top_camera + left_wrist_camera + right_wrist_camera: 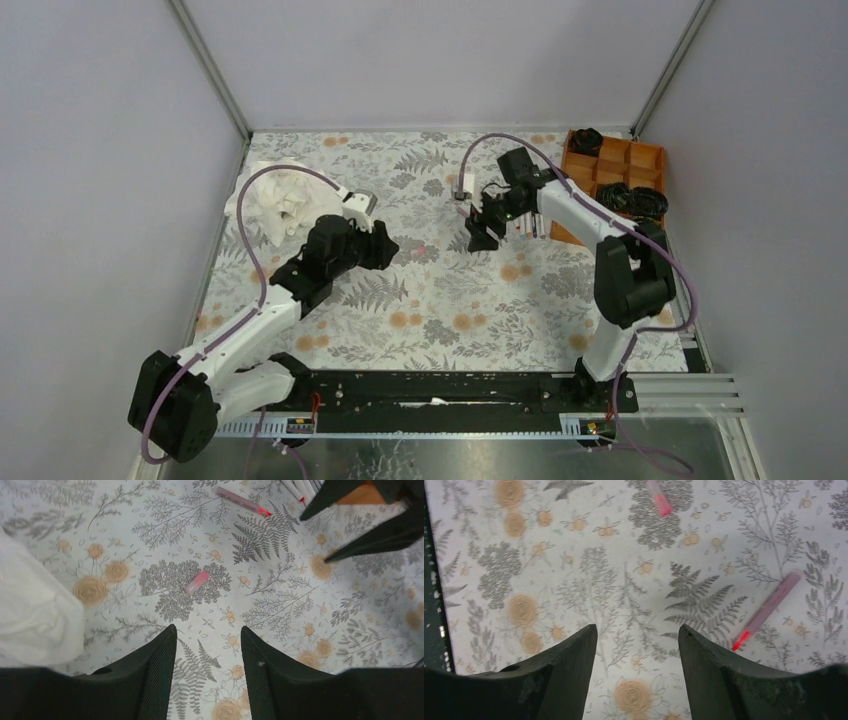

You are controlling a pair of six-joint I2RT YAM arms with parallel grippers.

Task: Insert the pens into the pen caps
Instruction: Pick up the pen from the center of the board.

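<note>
orange tray (pixel 640 158): black coils (pixel 630 198) in several compartments (far corner, nearer ones) | left tool (pixel 207 630): jaws apart | right tool (pixel 638 627): jaws apart | pink pen (pixel 243 501), cap (pixel 196 582) on worktop (pixel 450 300)

Robot lab test cell. Left arm (pixel 250 320) and right arm (pixel 620 275) are bolted to a black rail (pixel 450 385) along the near edge, and purple cables (pixel 245 235) loop off both. The enclosure is plain grey panels (pixel 420 60) framed by aluminium posts (pixel 210 70), with slotted extrusion (pixel 695 392) beside the rail. A floral cloth (pixel 450 310) serves as the work surface. An orange divided tray (pixel 640 155) sits at the back right corner.
</note>
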